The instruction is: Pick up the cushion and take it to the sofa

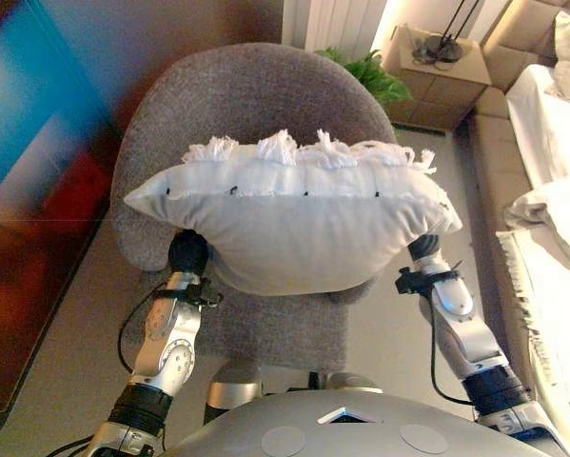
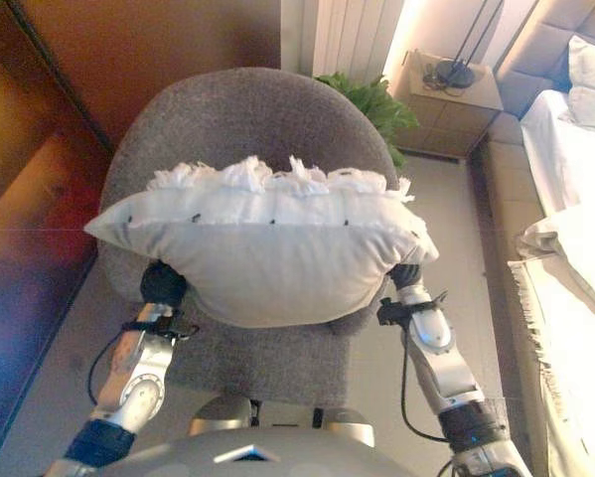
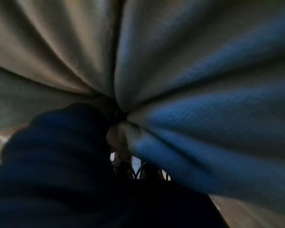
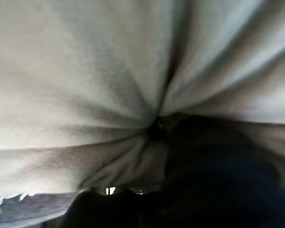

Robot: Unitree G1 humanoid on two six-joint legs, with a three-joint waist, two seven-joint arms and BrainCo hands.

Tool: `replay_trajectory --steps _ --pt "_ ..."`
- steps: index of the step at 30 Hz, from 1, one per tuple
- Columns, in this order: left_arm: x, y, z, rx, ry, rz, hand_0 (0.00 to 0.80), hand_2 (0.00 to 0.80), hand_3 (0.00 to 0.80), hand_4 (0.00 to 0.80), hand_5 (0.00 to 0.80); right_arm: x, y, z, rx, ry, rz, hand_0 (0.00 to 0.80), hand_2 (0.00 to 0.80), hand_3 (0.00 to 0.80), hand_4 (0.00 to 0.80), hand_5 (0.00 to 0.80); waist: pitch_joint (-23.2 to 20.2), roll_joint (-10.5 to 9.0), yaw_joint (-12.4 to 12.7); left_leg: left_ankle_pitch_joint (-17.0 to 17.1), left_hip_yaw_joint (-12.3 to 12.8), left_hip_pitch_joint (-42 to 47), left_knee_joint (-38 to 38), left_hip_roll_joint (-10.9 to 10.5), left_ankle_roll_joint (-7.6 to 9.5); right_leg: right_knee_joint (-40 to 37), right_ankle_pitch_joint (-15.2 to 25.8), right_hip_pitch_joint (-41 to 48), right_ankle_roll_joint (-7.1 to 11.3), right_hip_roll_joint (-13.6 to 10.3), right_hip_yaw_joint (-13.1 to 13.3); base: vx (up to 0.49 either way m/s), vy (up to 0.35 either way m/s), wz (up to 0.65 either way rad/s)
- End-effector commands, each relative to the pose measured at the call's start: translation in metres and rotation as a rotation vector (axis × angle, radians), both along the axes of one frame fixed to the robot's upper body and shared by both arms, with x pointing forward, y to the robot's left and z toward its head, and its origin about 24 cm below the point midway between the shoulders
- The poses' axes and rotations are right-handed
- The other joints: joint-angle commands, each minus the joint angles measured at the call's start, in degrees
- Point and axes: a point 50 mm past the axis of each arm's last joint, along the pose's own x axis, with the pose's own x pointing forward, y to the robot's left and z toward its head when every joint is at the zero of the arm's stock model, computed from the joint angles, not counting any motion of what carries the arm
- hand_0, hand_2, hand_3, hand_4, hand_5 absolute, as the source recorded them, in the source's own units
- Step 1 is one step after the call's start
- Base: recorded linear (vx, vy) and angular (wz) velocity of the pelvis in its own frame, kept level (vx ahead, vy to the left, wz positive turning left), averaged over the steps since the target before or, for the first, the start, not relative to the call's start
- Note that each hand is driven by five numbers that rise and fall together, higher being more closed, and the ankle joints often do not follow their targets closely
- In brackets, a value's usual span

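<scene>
The white cushion [image 1: 294,228] with a fringed far edge is held up level in front of me, above the seat of a grey round-backed armchair [image 1: 237,95]. My left hand [image 1: 187,252] is under its left end and my right hand [image 1: 423,249] under its right end; only their dark covers show below the cushion. In the left wrist view the cloth [image 3: 204,95] puckers into folds that run into my left hand [image 3: 52,156]. In the right wrist view the cloth [image 4: 75,71] bunches the same way at my right hand [image 4: 218,161].
A beige padded piece with white bedding [image 1: 551,124] runs along the right side. A small bedside table [image 1: 437,67] with dark items and a green plant [image 1: 370,76] stand behind the armchair. A dark wooden wall [image 2: 128,60] is on the left.
</scene>
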Motion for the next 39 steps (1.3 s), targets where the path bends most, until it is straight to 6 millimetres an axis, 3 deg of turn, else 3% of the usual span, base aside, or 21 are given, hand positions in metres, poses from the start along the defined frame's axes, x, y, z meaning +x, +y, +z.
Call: replay_trajectory --steps 1,11,16,19,24,31,32,33,34,35,39 --pt "0.028 -0.052 0.029 0.020 -0.155 -0.174 0.800 0.800 0.800 0.800 0.800 0.025 0.049 0.031 0.101 -0.157 0.168 0.800 0.800 0.800 0.800 0.800 -1.6 1.68 2.0 -8.6 0.9 2.2 0.3 1.4 0.05 0.3 -0.7 -2.6 1.74 -0.5 -1.6 0.063 0.009 0.08" --pt "0.068 -0.064 0.023 0.222 -0.087 -0.120 0.800 0.800 0.800 0.800 0.800 0.065 0.077 0.002 0.217 0.090 0.117 0.800 0.800 0.800 0.800 0.800 -0.1 2.04 3.7 -8.4 0.5 0.7 1.6 1.6 -0.54 0.2 0.1 -3.4 1.67 -0.7 -2.7 0.049 -0.011 0.08" --pt "0.085 -0.068 0.012 0.273 -0.001 -0.094 0.800 0.800 0.800 0.800 0.800 0.082 0.083 -0.001 0.232 0.151 0.095 0.800 0.800 0.800 0.800 0.800 0.2 2.18 4.2 -8.4 0.1 0.1 2.3 1.9 -0.91 0.1 0.6 -3.4 1.65 -0.6 -2.4 0.082 -0.009 0.10" --pt "0.103 -0.078 0.020 0.298 0.010 -0.085 0.800 0.800 0.800 0.800 0.800 0.105 0.085 0.016 0.225 0.154 0.075 0.800 0.800 0.800 0.800 0.800 1.5 2.38 4.2 -8.2 -0.4 -1.6 2.5 1.8 -1.13 0.1 1.0 -5.1 1.71 -0.6 -2.1 -0.096 -0.002 0.06" --pt "0.150 -0.089 0.055 0.331 0.010 -0.038 0.800 0.800 0.800 0.800 0.800 0.153 0.075 0.062 0.209 0.158 0.033 0.800 0.800 0.800 0.800 0.800 6.3 3.40 2.8 -7.1 -0.4 -5.4 2.5 1.5 -1.72 0.1 2.1 -9.4 1.85 -0.9 -2.0 -0.230 0.055 0.12" --pt "0.184 -0.081 0.080 0.366 0.149 0.000 0.800 0.800 0.800 0.800 0.800 0.177 0.058 0.097 0.185 0.184 -0.015 0.800 0.800 0.800 0.800 0.800 9.8 4.34 0.5 -5.9 0.9 -8.5 2.2 1.4 -2.43 0.7 2.7 -13.6 2.00 -1.5 -1.5 -0.133 0.079 0.04" --pt "0.186 -0.081 0.079 0.364 0.181 -0.006 0.787 0.787 0.787 0.787 0.787 0.179 0.054 0.100 0.192 0.191 -0.019 0.800 0.800 0.800 0.800 0.800 10.1 4.49 0.3 -5.8 1.1 -8.7 2.3 1.4 -2.51 0.8 2.7 -13.9 2.05 -1.6 -1.4 -0.027 0.076 0.06" --pt "0.187 -0.081 0.079 0.362 0.203 -0.016 0.474 0.474 0.474 0.474 0.474 0.180 0.052 0.103 0.187 0.186 -0.026 0.800 0.800 0.800 0.800 0.800 10.2 4.61 0.1 -5.8 1.2 -8.8 2.3 1.4 -2.57 0.9 2.7 -14.2 2.09 -1.6 -1.4 -0.034 0.079 0.05" --pt "0.190 -0.079 0.084 0.364 0.202 -0.006 0.000 0.000 0.000 0.000 0.000 0.184 0.048 0.112 0.167 0.164 -0.052 0.317 0.317 0.317 0.317 0.317 10.5 4.83 -0.3 -5.6 1.5 -9.1 2.2 1.3 -2.71 1.0 2.9 -14.7 2.17 -1.8 -1.3 -0.035 0.078 0.02" --pt "0.193 -0.077 0.089 0.373 0.193 0.011 0.000 0.000 0.000 0.000 0.000 0.185 0.043 0.117 0.157 0.156 -0.064 0.000 0.000 0.000 0.000 0.000 10.7 5.00 -0.5 -5.4 1.7 -9.2 2.0 1.3 -2.82 1.1 2.9 -15.0 2.23 -1.8 -1.3 -0.031 0.092 0.02" --pt "0.200 -0.064 0.110 0.386 0.143 0.059 0.000 0.000 0.000 0.000 0.000 0.189 0.023 0.135 0.111 0.076 -0.125 0.000 0.000 0.000 0.000 0.000 11.1 5.62 -1.2 -5.0 2.4 -9.3 1.4 1.2 -3.19 1.6 2.6 -15.9 2.46 -2.1 -1.1 -0.006 0.061 0.05"
